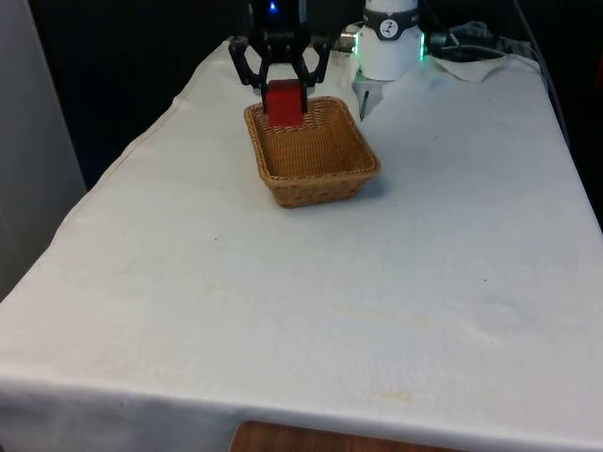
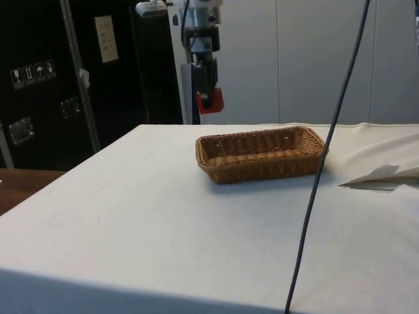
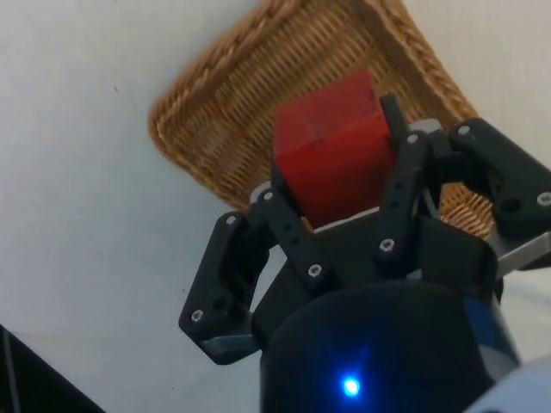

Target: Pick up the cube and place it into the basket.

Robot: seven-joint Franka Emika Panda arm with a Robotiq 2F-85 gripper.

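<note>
The gripper [image 1: 283, 91] holds the red cube [image 1: 285, 102] tight, up in the air over the basket's [image 1: 320, 179] edge. Dropped here, it could hit the edge and bounce onto the worktop [image 1: 311, 301].

No text, brand or number can be read anywhere. In the side view a pale paper label [image 2: 106, 38] hangs on the dark cabinet [image 2: 39, 78] at the upper left of the frame, and below it, further left, is a row of small sign stickers [image 2: 29, 74]; their print and symbols are too small to make out.
</note>
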